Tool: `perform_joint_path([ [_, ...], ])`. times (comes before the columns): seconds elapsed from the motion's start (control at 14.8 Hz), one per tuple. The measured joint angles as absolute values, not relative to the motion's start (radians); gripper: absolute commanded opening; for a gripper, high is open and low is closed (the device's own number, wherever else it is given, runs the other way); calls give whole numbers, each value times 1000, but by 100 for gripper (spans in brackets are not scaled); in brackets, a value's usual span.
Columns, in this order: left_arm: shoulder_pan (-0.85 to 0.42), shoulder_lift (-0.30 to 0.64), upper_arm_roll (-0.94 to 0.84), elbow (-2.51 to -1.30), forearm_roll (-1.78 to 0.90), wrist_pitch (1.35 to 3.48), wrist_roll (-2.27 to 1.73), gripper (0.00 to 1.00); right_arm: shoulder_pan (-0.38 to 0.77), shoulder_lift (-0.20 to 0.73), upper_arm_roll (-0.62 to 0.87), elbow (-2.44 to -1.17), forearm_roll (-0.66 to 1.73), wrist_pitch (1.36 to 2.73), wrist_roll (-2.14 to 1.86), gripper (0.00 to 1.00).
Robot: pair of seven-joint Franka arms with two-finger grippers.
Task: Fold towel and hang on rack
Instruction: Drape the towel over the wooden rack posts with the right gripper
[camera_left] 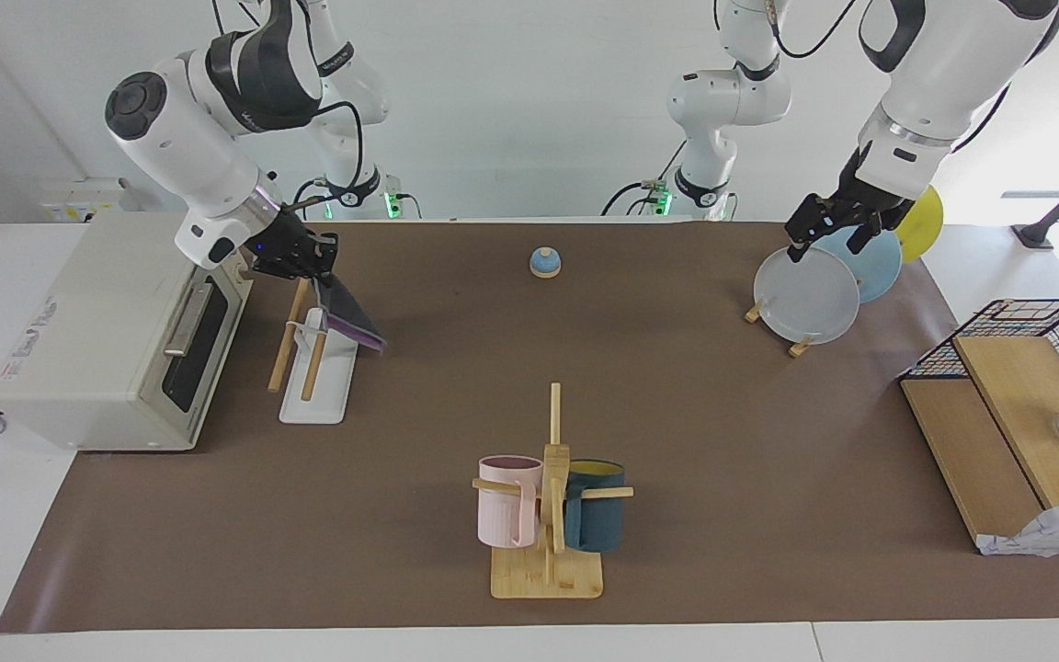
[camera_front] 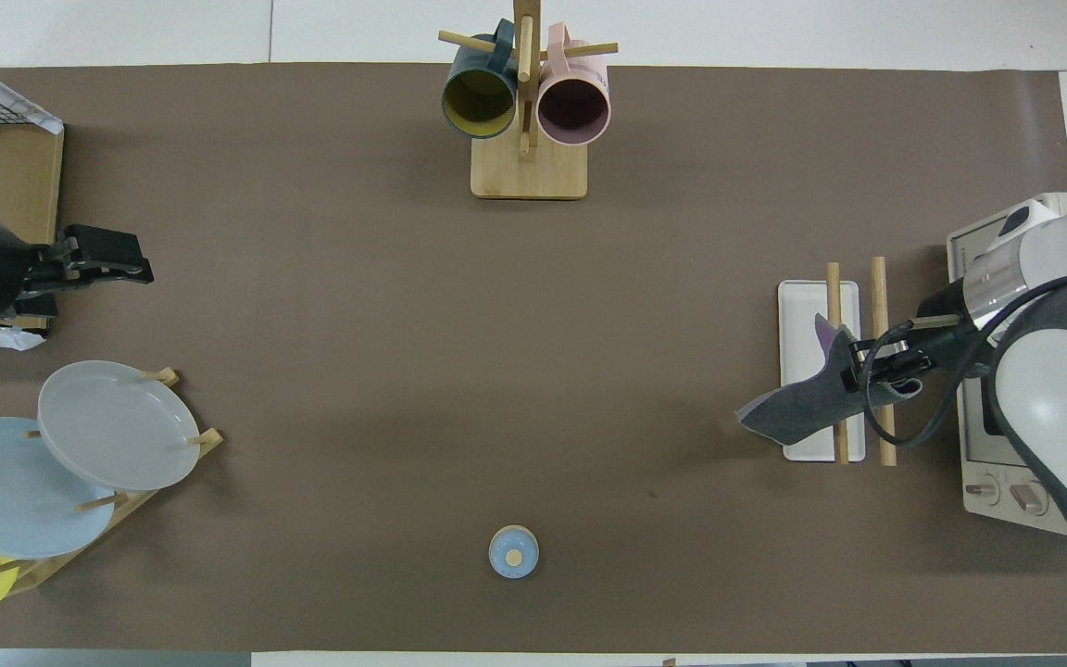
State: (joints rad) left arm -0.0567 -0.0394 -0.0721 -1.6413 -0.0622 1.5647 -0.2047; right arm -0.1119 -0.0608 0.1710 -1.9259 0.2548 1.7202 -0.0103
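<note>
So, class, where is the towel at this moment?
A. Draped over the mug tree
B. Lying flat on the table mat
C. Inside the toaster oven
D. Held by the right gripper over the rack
D: the right gripper is shut on the towel, which hangs slanted over the rack.
</note>
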Motion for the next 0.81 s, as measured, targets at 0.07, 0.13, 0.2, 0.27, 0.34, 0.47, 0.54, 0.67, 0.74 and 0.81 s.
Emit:
perform_joint_path([
  [0.07,-57,-30,-74,-1641,-62,1552,-183,100,-74,-61,174,-1926,258,1730,64,0],
  [0.13,-57,-19,-75,-1642,-62,1551,-154,100,-29,-62,177,-1926,258,1738,145,0],
  [0.2,-57,-8,-75,-1645,-62,1555,-123,100,8,-63,182,-1926,258,1744,205,0],
  [0.27,-56,4,-73,-1647,-62,1565,-99,100,26,-65,187,-1927,258,1747,232,0],
  [0.34,-56,15,-71,-1648,-62,1578,-85,100,20,-67,187,-1929,257,1747,224,0],
  [0.47,-56,26,-67,-1641,-62,1582,-76,100,-57,-69,179,-1940,257,1751,84,0],
  [0.54,-56,27,-66,-1635,-62,1582,-76,100,-105,-69,174,-1956,257,1771,-8,0],
  [0.67,-56,27,-63,-1625,-62,1582,-76,100,-184,-69,164,-2005,257,1846,-177,0],
  [0.74,-55,26,-62,-1624,-62,1582,-76,100,-208,-69,162,-2024,257,1872,-240,0],
  [0.81,-55,26,-62,-1624,-62,1582,-76,100,-227,-70,162,-2034,256,1882,-285,0],
])
